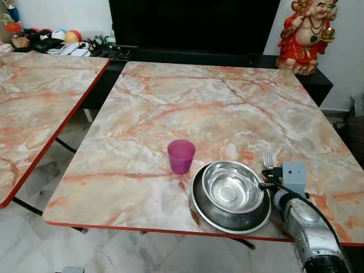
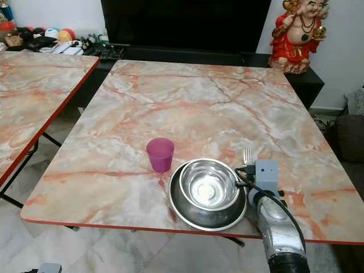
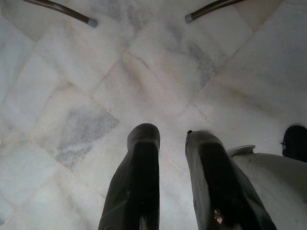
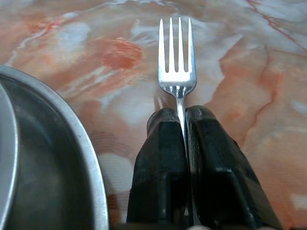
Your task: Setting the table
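Note:
A steel bowl [image 1: 232,186] sits inside a steel plate [image 1: 200,208] near the front edge of the marble table [image 1: 187,108]. A purple cup [image 1: 181,156] stands just left of them. My right gripper [image 4: 182,125] is shut on the handle of a silver fork [image 4: 175,67], whose tines [image 1: 267,157] point away from me just right of the plate, low over the tabletop. The left gripper [image 3: 170,139] hangs over the tiled floor with a small gap between its fingers.
A second marble table [image 1: 34,102] stands to the left across a gap. A dark TV unit [image 1: 193,54] with a red figurine [image 1: 307,34] runs along the far wall. Thin table legs [image 3: 72,12] cross the floor.

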### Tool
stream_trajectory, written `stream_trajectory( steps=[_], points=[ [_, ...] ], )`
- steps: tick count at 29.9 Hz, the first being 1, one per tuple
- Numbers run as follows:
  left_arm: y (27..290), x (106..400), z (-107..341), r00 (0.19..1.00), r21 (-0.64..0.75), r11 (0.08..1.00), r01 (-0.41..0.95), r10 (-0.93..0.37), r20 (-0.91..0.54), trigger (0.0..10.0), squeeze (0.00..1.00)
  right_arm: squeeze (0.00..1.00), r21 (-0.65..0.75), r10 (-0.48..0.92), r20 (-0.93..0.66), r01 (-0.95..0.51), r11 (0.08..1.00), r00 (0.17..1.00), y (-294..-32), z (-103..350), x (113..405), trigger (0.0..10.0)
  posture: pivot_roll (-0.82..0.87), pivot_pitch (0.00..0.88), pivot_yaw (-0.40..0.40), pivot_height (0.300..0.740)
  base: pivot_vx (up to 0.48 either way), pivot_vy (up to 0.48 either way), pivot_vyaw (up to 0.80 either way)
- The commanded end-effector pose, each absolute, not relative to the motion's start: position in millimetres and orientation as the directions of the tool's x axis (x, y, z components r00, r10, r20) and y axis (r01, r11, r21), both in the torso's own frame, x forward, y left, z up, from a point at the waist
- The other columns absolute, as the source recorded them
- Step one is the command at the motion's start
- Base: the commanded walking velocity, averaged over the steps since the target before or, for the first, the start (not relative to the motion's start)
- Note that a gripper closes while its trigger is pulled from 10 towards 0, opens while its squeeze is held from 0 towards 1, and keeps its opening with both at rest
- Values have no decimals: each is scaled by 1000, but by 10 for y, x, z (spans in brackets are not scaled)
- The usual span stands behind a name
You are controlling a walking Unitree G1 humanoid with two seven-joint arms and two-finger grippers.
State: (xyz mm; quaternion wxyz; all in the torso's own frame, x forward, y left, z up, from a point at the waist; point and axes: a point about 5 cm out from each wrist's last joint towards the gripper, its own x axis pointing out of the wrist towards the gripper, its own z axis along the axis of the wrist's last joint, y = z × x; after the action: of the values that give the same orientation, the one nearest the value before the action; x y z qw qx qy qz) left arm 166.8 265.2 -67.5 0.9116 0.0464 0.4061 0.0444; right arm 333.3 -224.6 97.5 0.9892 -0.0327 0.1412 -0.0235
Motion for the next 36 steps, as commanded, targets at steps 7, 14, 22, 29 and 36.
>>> stream_trajectory(
  steps=[7, 14, 22, 29, 36],
  points=[
    [2679, 1620, -691, 650, 130, 991, -41, 126, -749, 10000, 0, 0, -79, -56, -298, 34, 996, 953, -2234, 953, 3342, 10000, 39, 105, -3, 740, 0, 0, 0],
    [2687, 1617, -690, 650, 133, 990, -43, 129, -749, 10000, 0, 0, -81, -59, -300, 36, 996, 952, -2234, 953, 3343, 10000, 39, 105, -2, 740, 0, 0, 0],
    [2691, 1628, -684, 652, 135, 990, -42, 130, -747, 10000, 0, 0, -78, -74, -261, 56, 995, 962, -2254, 1030, 3368, 10000, 38, 103, 0, 740, 0, 0, 0],
    [2690, 1637, -681, 653, 134, 990, -42, 129, -747, 10000, 0, 0, -79, -87, -221, 71, 994, 971, -2273, 1109, 3386, 10000, 37, 100, 0, 740, 0, 0, 0],
    [2699, 1640, -676, 652, 137, 990, -41, 130, -747, 10000, 0, 0, -58, -100, -90, 95, 994, 991, -2276, 1327, 3427, 10000, 42, 99, 4, 740, 0, 0, 0]
  ],
)
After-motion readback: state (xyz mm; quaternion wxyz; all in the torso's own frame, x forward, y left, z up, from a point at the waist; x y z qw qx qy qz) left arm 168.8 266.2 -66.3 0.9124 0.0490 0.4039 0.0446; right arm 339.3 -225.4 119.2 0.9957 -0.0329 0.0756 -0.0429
